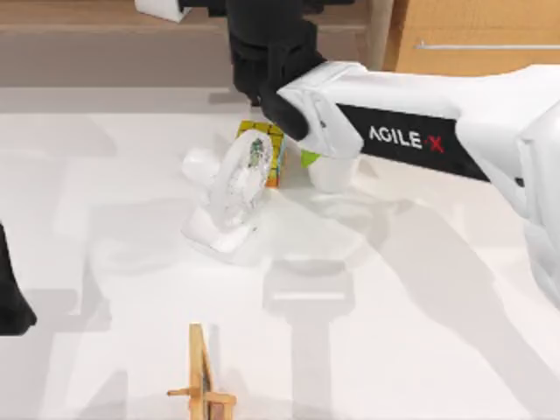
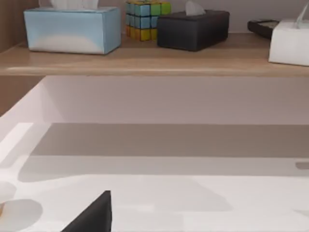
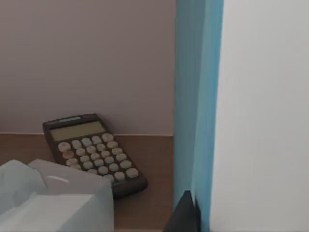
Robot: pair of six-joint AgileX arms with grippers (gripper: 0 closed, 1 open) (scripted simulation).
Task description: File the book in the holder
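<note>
The book (image 3: 198, 96) stands upright close in the right wrist view, showing a teal-blue cover edge with a broad white face beside it. My right gripper (image 1: 262, 52) is high at the back of the table near the shelf, shut on the book; one black fingertip (image 3: 186, 212) lies against the teal edge. The wooden holder (image 1: 203, 376) stands at the table's front edge, left of centre, far from the right gripper. My left arm (image 1: 10, 297) is parked at the table's left edge.
A colour cube (image 1: 265, 149), a clear glassy object on a white base (image 1: 232, 197) and a white pot with a green plant (image 1: 331, 168) cluster at mid-table. The shelf behind holds a calculator (image 3: 91, 150), tissue boxes (image 2: 72, 29) and another cube (image 2: 145, 19).
</note>
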